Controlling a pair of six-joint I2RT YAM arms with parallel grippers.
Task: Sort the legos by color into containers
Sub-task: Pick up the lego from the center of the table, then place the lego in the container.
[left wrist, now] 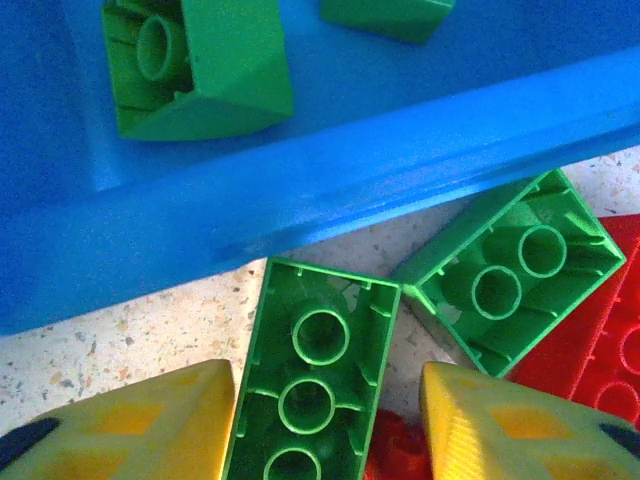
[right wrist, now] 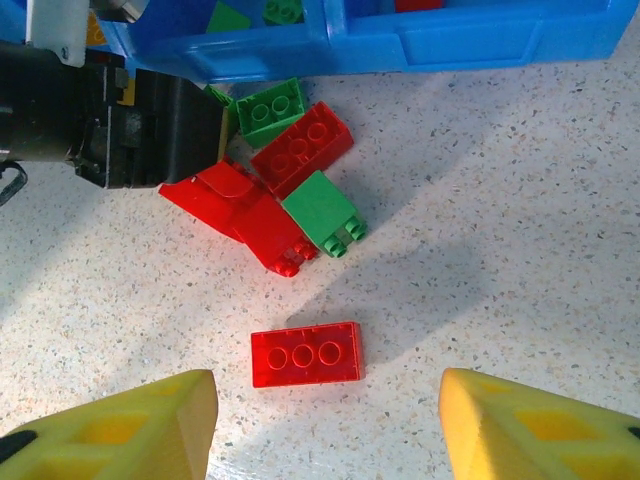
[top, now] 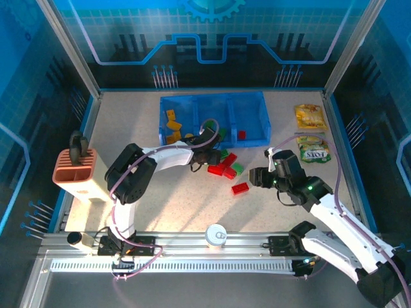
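Held left gripper (left wrist: 323,392) released astride the upturned green brick (left wrist: 318,345), just outside the blue tray (left wrist: 330,190) wall, positioned to clamp it for sorting.

The speckled table (top: 160,205) carries a blue tray (top: 212,96) near its far edge, loose legos (top: 225,167) just before it, and snack packets (top: 309,117) towards the far right corner.

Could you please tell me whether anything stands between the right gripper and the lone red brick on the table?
Nothing visible does. The right gripper is open, and the lone red brick lies just ahead of it on bare table. The pile of red and green bricks sits beyond it, near the tray.
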